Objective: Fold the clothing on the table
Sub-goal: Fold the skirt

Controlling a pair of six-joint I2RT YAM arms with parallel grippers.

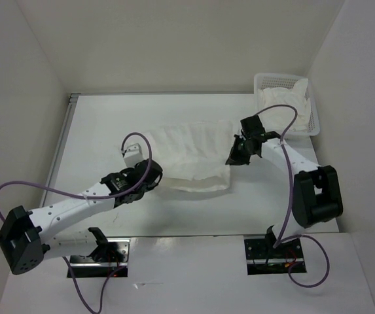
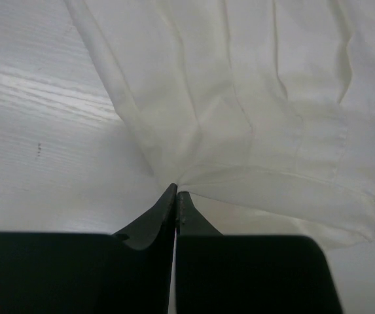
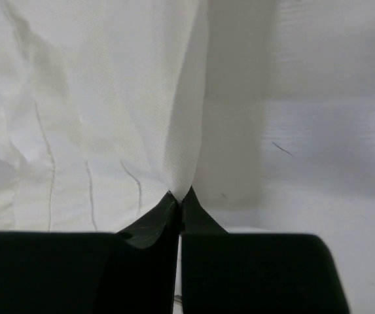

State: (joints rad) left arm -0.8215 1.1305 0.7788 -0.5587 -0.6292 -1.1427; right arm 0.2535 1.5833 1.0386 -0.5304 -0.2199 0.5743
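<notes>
The clothing [image 1: 190, 152] lies spread across the middle of the table [image 1: 102, 124], its near edge bunched into a thicker fold. The left gripper [image 2: 176, 194] has its jaws pinched together on the garment's near-left edge, with the fabric gathering into the tips. The right gripper [image 3: 179, 196] is clamped on the garment's right edge, a ridge of cloth rising from between its fingers. In the far right corner a white mesh basket [image 1: 313, 111] holds a white cloth heap [image 1: 284, 101].

The white table [image 1: 108, 124] carries the clothing [image 1: 187, 152], spread crumpled across its middle; a white mesh basket [image 1: 275, 80] sits at its far right corner.
</notes>
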